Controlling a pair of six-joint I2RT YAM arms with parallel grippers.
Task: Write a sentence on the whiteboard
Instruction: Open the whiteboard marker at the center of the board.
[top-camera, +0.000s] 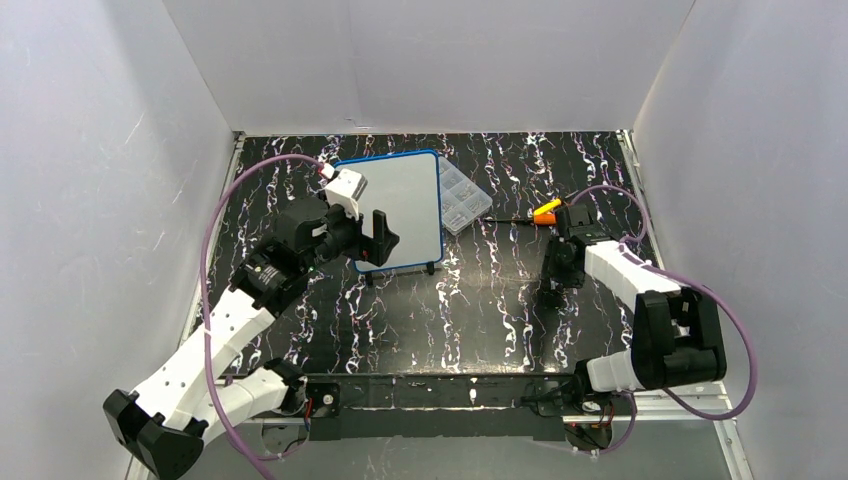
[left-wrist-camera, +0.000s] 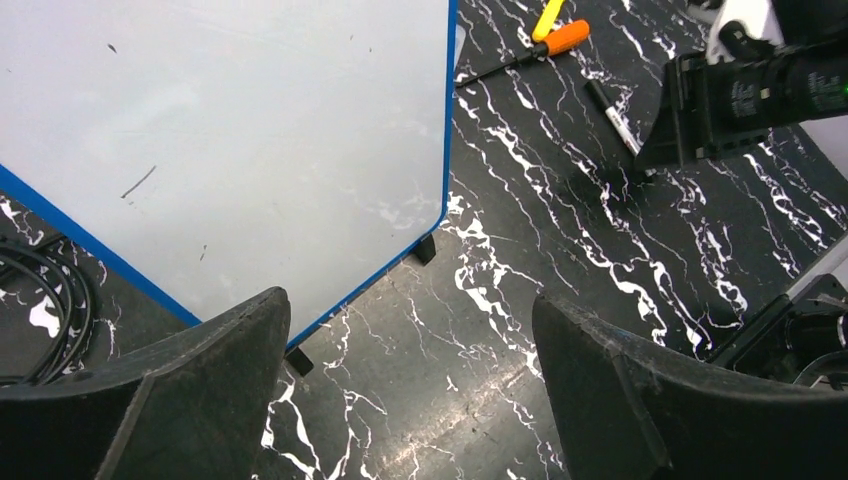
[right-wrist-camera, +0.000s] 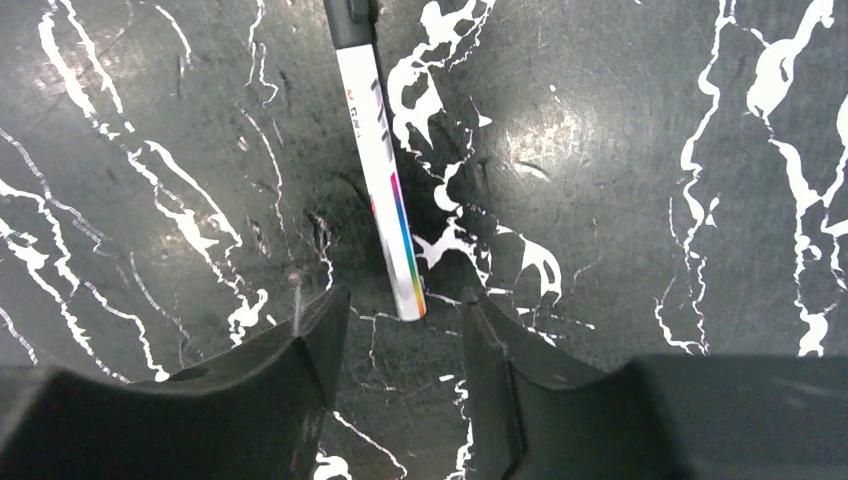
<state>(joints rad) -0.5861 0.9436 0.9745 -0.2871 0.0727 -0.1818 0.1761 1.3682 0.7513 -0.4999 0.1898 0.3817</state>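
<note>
Top external view: a black bench (top-camera: 480, 320) veined with white carries everything. On its left-centre the whiteboard (top-camera: 405, 200) stands propped on small black feet, its blue-framed face turned toward the arms. In the left wrist view the whiteboard (left-wrist-camera: 250, 130) shows only a few small dark flecks and one short stroke on its white surface.

The left tool (top-camera: 380, 235) hangs in front of the board's lower left part. From its own camera the left tool (left-wrist-camera: 410, 300) is spread wide with nothing between its fingers, and the board's lower corner lies beyond them.

The right tool (top-camera: 552, 293) points down at the bench, well apart from the board on the right. A clear compartment box (top-camera: 462, 200) sits just beside the board's right edge. An orange-handled screwdriver (top-camera: 545, 213) lies further right, near the right arm's wrist.

In the right wrist view the right tool (right-wrist-camera: 405, 300) is partly spread. Its tips straddle the near end of a white marker (right-wrist-camera: 385, 170) with a rainbow stripe, lying flat on the bench. Gaps show on both sides of the barrel, so it is not gripped.
</note>
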